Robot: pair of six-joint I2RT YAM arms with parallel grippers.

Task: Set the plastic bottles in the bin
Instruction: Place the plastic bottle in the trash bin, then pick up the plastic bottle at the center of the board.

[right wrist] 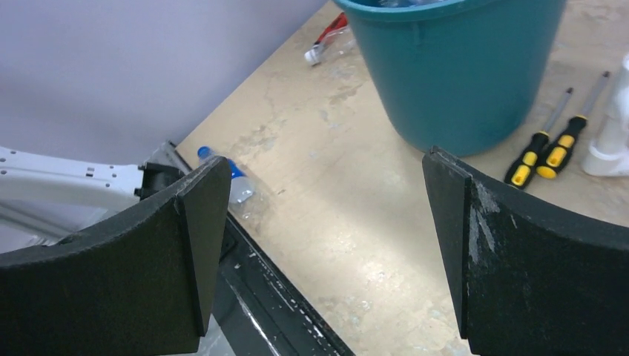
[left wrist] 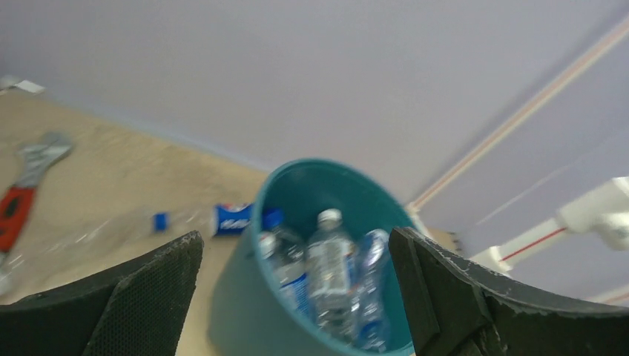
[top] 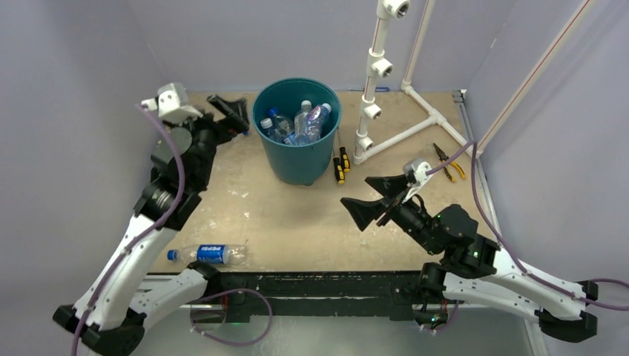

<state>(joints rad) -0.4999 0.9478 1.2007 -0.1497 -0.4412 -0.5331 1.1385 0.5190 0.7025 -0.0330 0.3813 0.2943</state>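
Scuffed beige tabletop [top: 297,215] is enclosed by plain lilac walls [top: 67,74]; white pipe frame [top: 383,68] is seen at back right.

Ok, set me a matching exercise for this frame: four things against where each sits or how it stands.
Things:
1. Pepsi-labelled bottle
2. screwdrivers
3. left gripper
4. right gripper

Places or states:
A. open, empty, above the right half of the table
B. lying flat by the near left edge
C. open, empty, just left of the rim of the bin
D. lying at the bin's base, on its right side

Pairs: 1-B, 2-D, 3-C, 4-A.
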